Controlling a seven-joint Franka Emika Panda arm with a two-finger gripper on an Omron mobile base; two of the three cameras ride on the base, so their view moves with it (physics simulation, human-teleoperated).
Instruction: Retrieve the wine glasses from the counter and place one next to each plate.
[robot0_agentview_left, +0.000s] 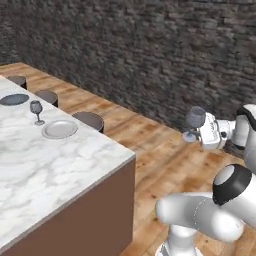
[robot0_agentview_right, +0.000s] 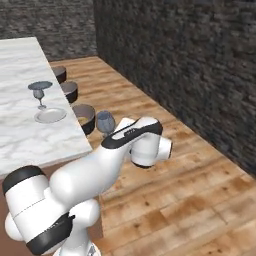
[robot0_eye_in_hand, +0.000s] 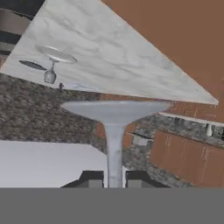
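My gripper (robot0_agentview_left: 202, 132) is shut on the stem of one smoky wine glass (robot0_agentview_left: 195, 119), holding it in the air over the wooden floor, well off the end of the marble counter (robot0_agentview_left: 45, 170). In the hand view the stem (robot0_eye_in_hand: 114, 146) runs up from between my fingertips (robot0_eye_in_hand: 92, 179) to the round foot. The second wine glass (robot0_agentview_left: 36, 111) stands upright on the counter between the dark slate plate (robot0_agentview_left: 14, 99) and the pale plate (robot0_agentview_left: 59, 129). From the right base, the held glass (robot0_agentview_right: 105, 122) hangs beside the counter corner, with the pale plate (robot0_agentview_right: 50, 115) further back.
Three dark round stools (robot0_agentview_left: 89, 120) line the counter's far side above the wood floor. A dark stone wall (robot0_agentview_left: 165, 55) runs behind. The hand view is rolled over, so the counter (robot0_eye_in_hand: 127, 61) appears at its top.
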